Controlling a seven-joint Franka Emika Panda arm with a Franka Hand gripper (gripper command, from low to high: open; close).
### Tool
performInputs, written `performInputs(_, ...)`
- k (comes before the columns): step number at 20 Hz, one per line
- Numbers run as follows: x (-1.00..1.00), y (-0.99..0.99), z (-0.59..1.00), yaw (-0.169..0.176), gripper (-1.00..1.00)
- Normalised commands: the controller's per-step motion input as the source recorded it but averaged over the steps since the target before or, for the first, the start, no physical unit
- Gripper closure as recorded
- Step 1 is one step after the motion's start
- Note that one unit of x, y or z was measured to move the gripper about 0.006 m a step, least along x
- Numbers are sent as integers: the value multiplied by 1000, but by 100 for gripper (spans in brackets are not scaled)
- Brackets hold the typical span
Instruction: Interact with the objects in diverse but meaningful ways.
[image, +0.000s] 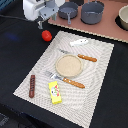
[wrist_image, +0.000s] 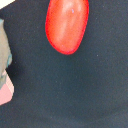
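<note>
A red tomato-like ball (image: 46, 35) lies on the black cloth just off the placemat's far corner, and it shows in the upper middle of the wrist view (wrist_image: 67, 25). My gripper (image: 40, 23) hangs just above and beside it, toward the exterior view's left. Its fingers are too small to read in that view and one shows at the left edge of the wrist view. On the placemat (image: 100, 75) lie a white oblong piece (image: 79, 42), a dark brown stick (image: 32, 85) and a yellow packet with red print (image: 55, 92).
A round tan plate (image: 68, 64) sits mid-mat between a wooden-handled knife (image: 82, 57) and fork (image: 67, 80). Two grey pots (image: 68, 10) (image: 92, 12) stand on a pinkish board (image: 107, 27) at the back, with a pale bowl (image: 123, 17) at the exterior view's right.
</note>
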Motion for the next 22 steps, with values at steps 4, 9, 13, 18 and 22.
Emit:
performInputs(4, -66, -1, -347, -172, -100)
performInputs(9, -116, 0, -244, -138, -100)
performInputs(13, -169, 4, -259, -32, -100)
performInputs(18, -253, 3, -331, 0, -100)
performInputs(22, -268, 15, -369, 0, -100)
